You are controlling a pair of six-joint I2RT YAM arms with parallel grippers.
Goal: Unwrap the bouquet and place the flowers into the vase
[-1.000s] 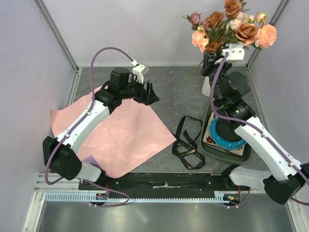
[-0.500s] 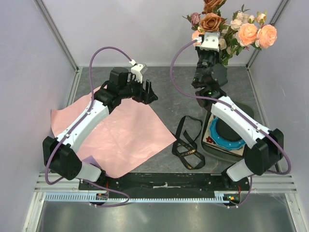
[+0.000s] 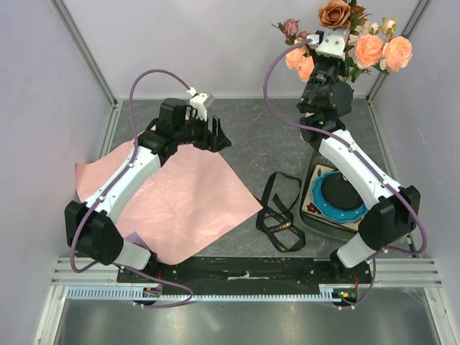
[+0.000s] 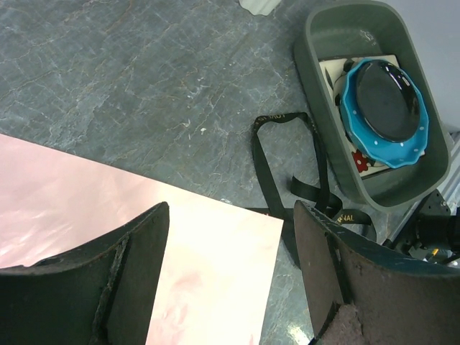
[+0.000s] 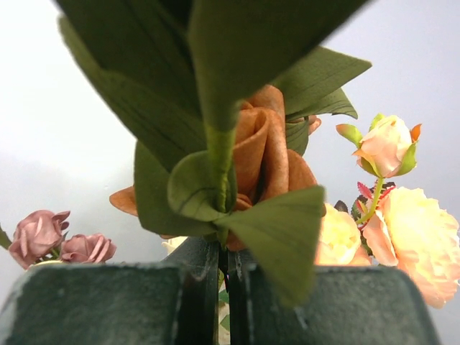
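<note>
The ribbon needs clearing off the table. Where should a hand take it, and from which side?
Probably pinch the black ribbon at its far loop, from straight above: it lies flat, and that loop rests on bare table, clear of the pink paper.

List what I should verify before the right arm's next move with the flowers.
1. Grip: right gripper shut on the rose stem: ok.
2. Free hand: left gripper open, holding nothing: ok.
3. Unwrapped: pink wrapping paper off the flowers, flat on the table: ok.
4. Tangle: black ribbon lying apart from the stems: ok.
5. Target: white vase upright under the stems: cannot tell; the right arm hides it from above.
</note>
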